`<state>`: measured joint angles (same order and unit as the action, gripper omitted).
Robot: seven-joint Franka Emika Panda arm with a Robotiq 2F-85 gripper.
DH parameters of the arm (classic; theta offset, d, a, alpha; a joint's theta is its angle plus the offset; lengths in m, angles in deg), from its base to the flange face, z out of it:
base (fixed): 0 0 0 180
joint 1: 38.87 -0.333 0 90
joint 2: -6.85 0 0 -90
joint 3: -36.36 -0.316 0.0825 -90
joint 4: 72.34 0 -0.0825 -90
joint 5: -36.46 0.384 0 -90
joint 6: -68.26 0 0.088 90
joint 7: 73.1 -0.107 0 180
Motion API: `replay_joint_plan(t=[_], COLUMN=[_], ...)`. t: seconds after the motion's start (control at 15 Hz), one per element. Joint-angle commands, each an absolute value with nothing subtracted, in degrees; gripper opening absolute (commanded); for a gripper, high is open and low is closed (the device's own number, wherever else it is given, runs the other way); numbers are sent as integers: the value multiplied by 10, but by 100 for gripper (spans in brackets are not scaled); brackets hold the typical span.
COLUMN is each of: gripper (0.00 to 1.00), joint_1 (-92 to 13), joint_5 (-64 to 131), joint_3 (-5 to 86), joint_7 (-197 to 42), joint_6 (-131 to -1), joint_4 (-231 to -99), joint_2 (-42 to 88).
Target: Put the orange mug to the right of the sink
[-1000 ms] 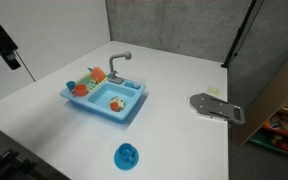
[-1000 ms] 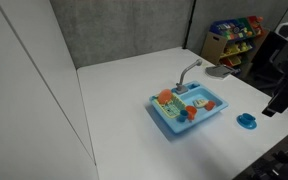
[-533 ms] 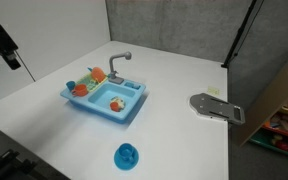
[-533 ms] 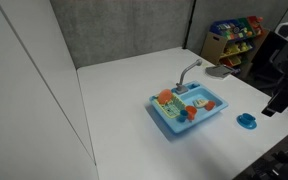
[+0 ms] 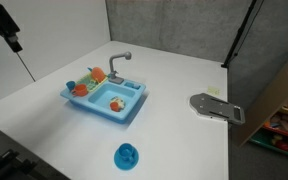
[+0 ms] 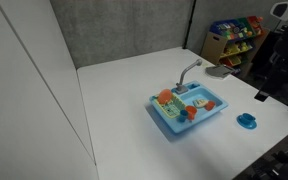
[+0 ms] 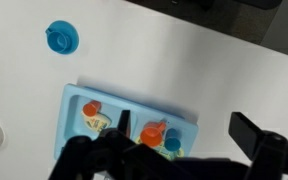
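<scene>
The light blue sink [image 5: 134,108] with a grey faucet [image 5: 117,62] stands mid-table and shows in both exterior views [image 6: 209,112]. The orange mug [image 5: 81,89] sits on the dish rack side, beside the basin, also seen in an exterior view [image 6: 191,110] and in the wrist view [image 7: 152,133]. My gripper [image 5: 1,25] hangs high above the table, far from the sink. In the wrist view its dark fingers [image 7: 169,152] are spread wide with nothing between them, looking down on the sink [image 7: 76,100].
A small orange cup and a cream-yellow toy lie in the basin. A blue round cup-like object [image 5: 127,155] stands on the table in front of the sink. A flat grey device [image 5: 216,106] lies to the side. A shelf with toys [image 6: 234,38] is behind the table.
My arm has lifted upward and away from the table in both exterior views. The sink and its contents have not moved.
</scene>
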<state>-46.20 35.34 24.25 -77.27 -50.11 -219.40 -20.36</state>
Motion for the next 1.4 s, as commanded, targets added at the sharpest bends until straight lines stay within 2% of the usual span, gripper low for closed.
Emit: replay_joint_plan(t=[0.0,0.93,1.27,1.33], gripper=[100,100,100,100], joint_1=[-456,-424,-423,-427], joint_5=[346,351,371,359], joint_3=[250,308,319,319], joint_7=[-791,-831,-811,-821], joint_6=[-478,-474,-477,-489], joint_4=[-2129,-1961,-1910,-1943], joint_2=[-139,106,163,141])
